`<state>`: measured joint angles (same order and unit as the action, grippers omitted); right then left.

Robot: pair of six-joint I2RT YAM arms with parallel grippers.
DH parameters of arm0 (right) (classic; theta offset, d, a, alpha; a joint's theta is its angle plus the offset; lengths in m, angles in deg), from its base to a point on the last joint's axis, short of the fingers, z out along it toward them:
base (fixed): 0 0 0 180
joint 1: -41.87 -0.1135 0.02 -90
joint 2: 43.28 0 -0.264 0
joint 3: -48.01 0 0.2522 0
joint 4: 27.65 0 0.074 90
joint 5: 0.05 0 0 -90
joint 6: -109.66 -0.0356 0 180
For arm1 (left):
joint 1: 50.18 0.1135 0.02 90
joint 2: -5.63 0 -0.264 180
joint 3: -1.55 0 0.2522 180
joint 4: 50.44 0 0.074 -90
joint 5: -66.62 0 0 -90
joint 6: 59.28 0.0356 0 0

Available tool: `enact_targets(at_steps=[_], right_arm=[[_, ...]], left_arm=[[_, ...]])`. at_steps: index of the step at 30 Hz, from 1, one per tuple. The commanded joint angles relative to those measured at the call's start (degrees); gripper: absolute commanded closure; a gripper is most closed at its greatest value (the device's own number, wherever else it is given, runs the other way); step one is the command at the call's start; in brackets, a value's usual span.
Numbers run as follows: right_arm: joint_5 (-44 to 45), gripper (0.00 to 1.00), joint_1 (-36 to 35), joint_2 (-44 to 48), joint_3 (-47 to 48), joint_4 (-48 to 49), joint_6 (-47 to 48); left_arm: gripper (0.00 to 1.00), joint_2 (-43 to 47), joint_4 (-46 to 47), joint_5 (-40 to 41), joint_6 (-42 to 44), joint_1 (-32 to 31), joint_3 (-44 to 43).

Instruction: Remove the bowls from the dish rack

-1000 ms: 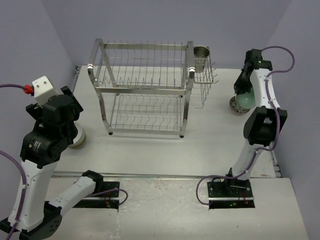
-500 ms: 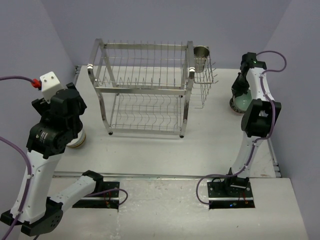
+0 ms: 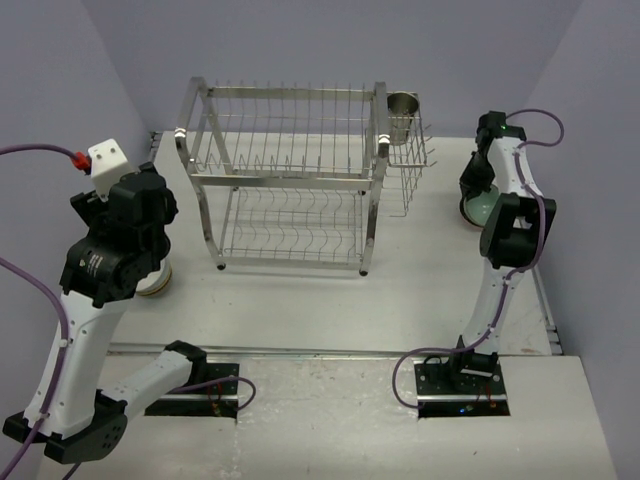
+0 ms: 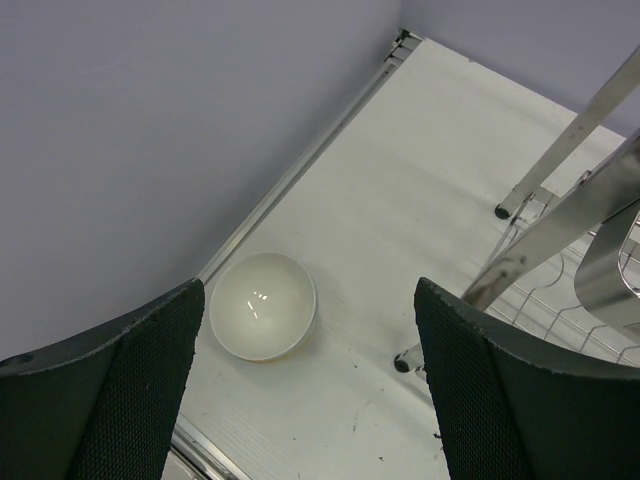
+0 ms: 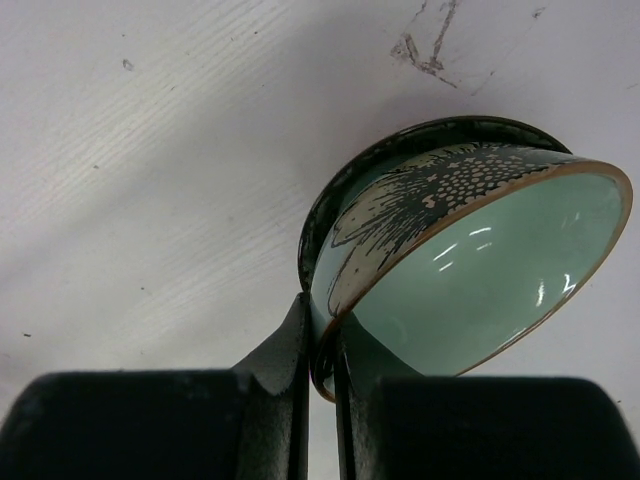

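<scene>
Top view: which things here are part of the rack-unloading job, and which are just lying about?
Job:
- dish rack, no bowls seen in it
- green bowl, rim pinched in the right jaws
- white bowl on the table, left of the rack

Just there:
- steel cup in the rack's side basket

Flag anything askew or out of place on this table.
Only the green bowl at the far right: it hangs steeply tilted, pinched at its rim by the right gripper, over a darker bowl. The white bowl sits upright; nothing spilled or broken.
</scene>
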<state>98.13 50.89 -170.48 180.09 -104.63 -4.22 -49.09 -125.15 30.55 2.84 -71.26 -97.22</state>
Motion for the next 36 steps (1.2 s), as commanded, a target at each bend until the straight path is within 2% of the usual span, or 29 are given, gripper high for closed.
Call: enact_targets(at_steps=[1,8,9,10,14,17,26,29,30,31,36], right_arm=[[2.19,1.00,0.21,-0.68,3.75,-0.58,1.38],[0.52,1.00,0.21,-2.09,4.28,-0.32,1.64],[0.60,0.97,0.13,-2.18,4.28,-0.24,1.56],[0.43,0.88,0.12,-2.44,4.46,-0.15,1.64],[-0.19,0.76,-0.05,-2.97,5.78,-0.50,1.47],[-0.36,0.43,-0.40,-2.88,7.01,-0.68,1.55],[-0.45,0.39,-1.63,0.28,9.37,-1.46,1.03],[-1.58,0.17,-2.07,4.05,10.88,-2.35,0.15],[-2.38,0.04,-2.16,6.93,9.75,-1.74,0.15],[-2.82,0.01,-2.68,8.53,8.78,-1.38,0.15],[-6.95,0.01,-4.27,19.50,-1.57,1.95,0.06]], left_arm=[[0.14,-0.12,1.45,0.21,0.19,-0.28,-0.50],[0.14,-1.09,1.18,-0.14,0.46,-0.19,-1.21],[0.14,-1.18,1.18,-0.32,0.46,-0.19,-1.12],[0.14,-1.27,1.27,-0.49,0.46,-0.28,-1.03],[0.14,-1.97,1.53,-1.11,0.37,-0.19,-0.59],[0.14,-2.06,1.71,-1.46,0.28,-0.19,-0.07],[0.14,-1.88,2.15,-1.64,0.28,-0.19,0.20],[0.14,-1.88,2.15,-2.25,0.19,-0.19,0.37],[0.14,-1.88,2.24,-2.17,0.19,-0.19,0.46],[0.14,-1.71,2.41,-2.34,0.28,-0.19,0.55],[0.12,-0.13,3.72,-2.60,1.07,-0.19,2.65]])
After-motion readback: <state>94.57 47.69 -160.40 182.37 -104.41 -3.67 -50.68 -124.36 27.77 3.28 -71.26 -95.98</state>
